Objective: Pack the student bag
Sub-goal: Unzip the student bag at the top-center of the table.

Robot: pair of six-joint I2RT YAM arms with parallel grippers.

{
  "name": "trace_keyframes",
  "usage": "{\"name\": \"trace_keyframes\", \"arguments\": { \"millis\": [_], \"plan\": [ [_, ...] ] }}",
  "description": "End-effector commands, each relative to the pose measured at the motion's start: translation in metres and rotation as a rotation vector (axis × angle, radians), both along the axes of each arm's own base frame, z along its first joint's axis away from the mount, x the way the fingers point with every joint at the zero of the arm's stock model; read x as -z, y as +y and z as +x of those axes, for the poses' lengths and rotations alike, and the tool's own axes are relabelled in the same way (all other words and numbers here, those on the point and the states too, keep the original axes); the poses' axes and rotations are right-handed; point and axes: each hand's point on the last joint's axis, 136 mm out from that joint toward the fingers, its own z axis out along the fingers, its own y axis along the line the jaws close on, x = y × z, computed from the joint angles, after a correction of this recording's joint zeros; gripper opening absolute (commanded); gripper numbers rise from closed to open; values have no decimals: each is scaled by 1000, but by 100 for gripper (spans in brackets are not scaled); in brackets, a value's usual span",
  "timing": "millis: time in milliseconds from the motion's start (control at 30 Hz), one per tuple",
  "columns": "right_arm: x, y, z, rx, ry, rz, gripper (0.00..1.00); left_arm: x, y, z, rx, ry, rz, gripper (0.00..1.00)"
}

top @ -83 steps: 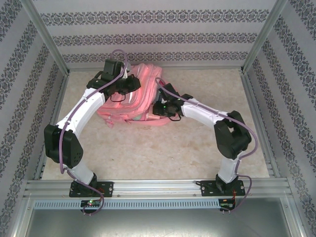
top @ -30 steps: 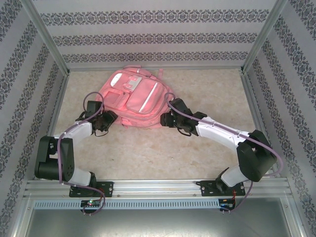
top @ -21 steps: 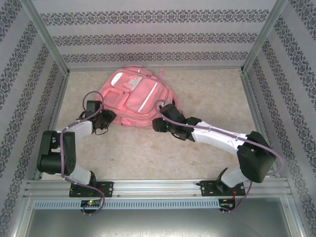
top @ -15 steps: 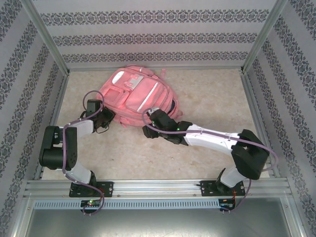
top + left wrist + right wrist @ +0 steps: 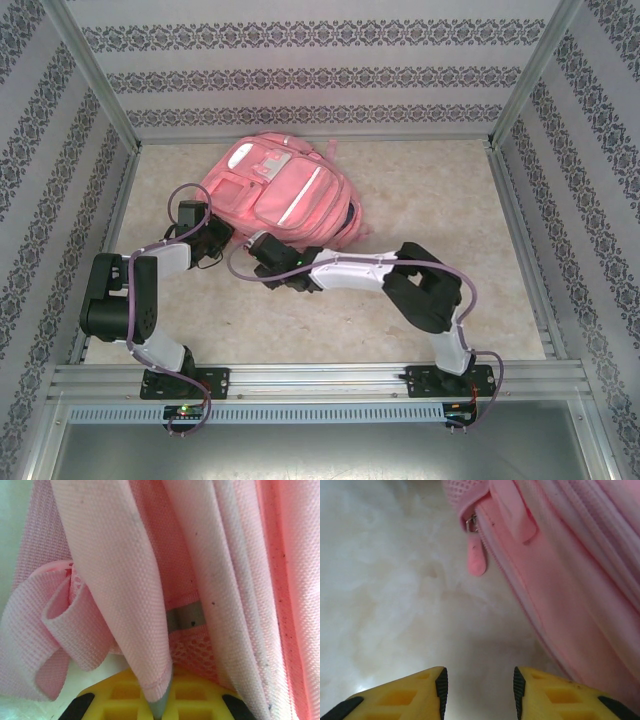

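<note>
The student bag [image 5: 285, 195], a large pink backpack with a white trim stripe, lies flat at the back left of the table. My left gripper [image 5: 213, 238] is at its lower left corner; in the left wrist view the gripper [image 5: 159, 707] is shut on a fold of pink bag fabric [image 5: 125, 595], beside a looped strap [image 5: 45, 630]. My right gripper [image 5: 258, 250] reaches across to the bag's near edge. It stands open [image 5: 480, 682] over bare table, nothing between its fingers, with the bag's side [image 5: 570, 580] and a pink zipper pull [image 5: 476, 562] just ahead.
The marble-patterned table top [image 5: 400, 200] lies bare to the right of the bag. Patterned walls and metal frame posts [image 5: 95, 80] enclose the cell. A metal rail [image 5: 320, 380] runs along the near edge by the arm bases.
The right arm has swept left along the bag's near edge, its jaws widening slightly. The left gripper has closed on the bag's fabric at the lower left corner.
</note>
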Motion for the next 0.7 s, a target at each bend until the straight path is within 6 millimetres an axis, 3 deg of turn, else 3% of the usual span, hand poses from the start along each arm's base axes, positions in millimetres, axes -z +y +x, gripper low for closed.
{"name": "trace_keyframes", "arguments": {
  "millis": [0, 367, 667],
  "plan": [
    [3, 8, 21, 19, -75, -45, 42, -4, -9, 4, 11, -33, -14, 4],
    [25, 47, 46, 32, -114, -42, 43, -13, -14, 0, 22, -30, -33, 3],
    [53, 44, 68, 129, -106, -92, 40, -18, -14, -8, 31, -28, -33, 3]
  ]
}}
